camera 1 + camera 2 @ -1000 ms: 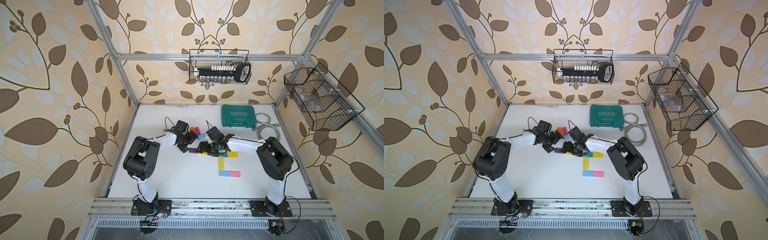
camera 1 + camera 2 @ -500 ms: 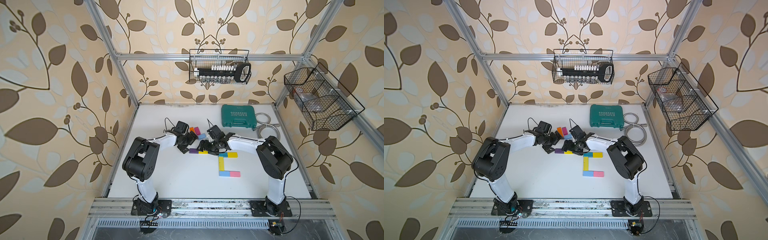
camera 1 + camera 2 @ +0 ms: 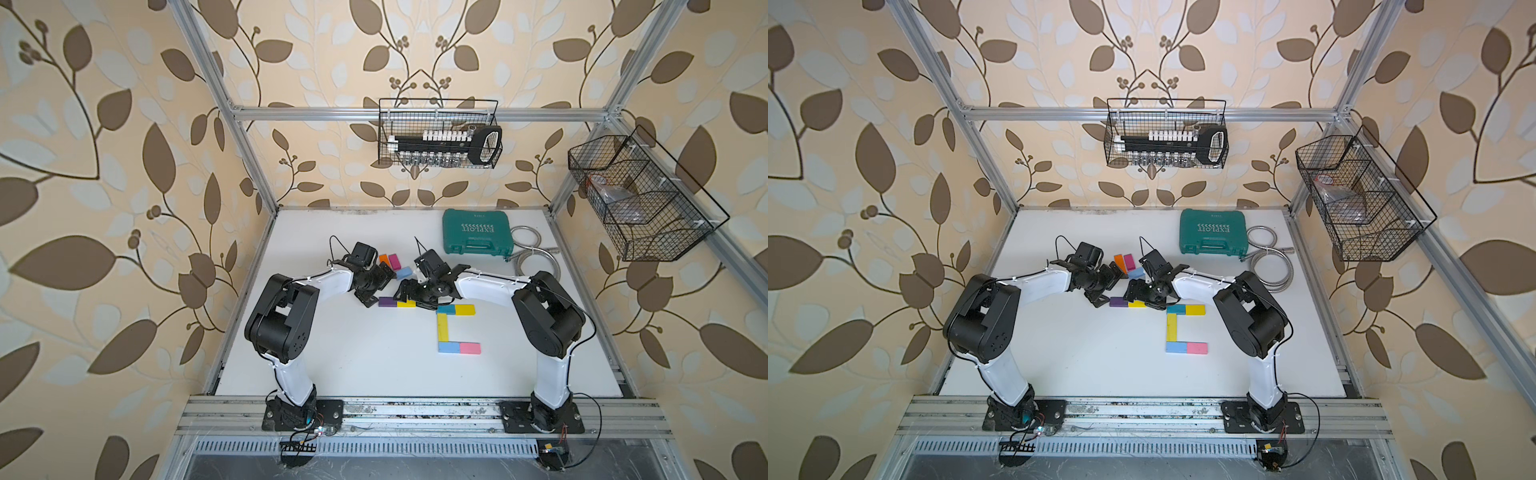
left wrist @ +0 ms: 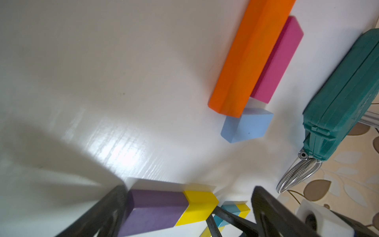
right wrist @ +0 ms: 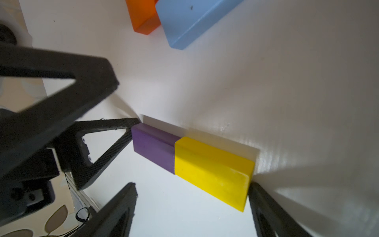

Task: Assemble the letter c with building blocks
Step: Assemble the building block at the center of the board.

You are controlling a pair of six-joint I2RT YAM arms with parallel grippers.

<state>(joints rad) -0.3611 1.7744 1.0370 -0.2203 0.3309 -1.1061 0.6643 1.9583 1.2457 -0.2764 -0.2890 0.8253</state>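
Building blocks (image 3: 443,332) lie on the white table (image 3: 332,365), in front of the green tool case (image 3: 476,237). Five of them form what looks to be a finished C. A purple block (image 3: 387,301) and a short yellow block (image 3: 406,304) sit end to end just beside the C's teal corner block (image 3: 444,309).

Your biggest risk is the arms themselves, which are crowded nose to nose over that pair, so any sideways move could knock finger into finger.

Your left gripper (image 3: 378,286) is spread wide and empty. One fingertip (image 5: 121,123) sits at the purple block's end, and as far as the right wrist view lets me judge it is touching. Your right gripper (image 3: 415,296) is also spread and holding nothing, with one fingertip at the yellow block's far end.

If you push from the purple end, the pair could ram the teal block and skew the C's top row. If you close the right jaws off-centre, the yellow block may twist away from the purple one. A fingertip that catches a block's edge could tip it.
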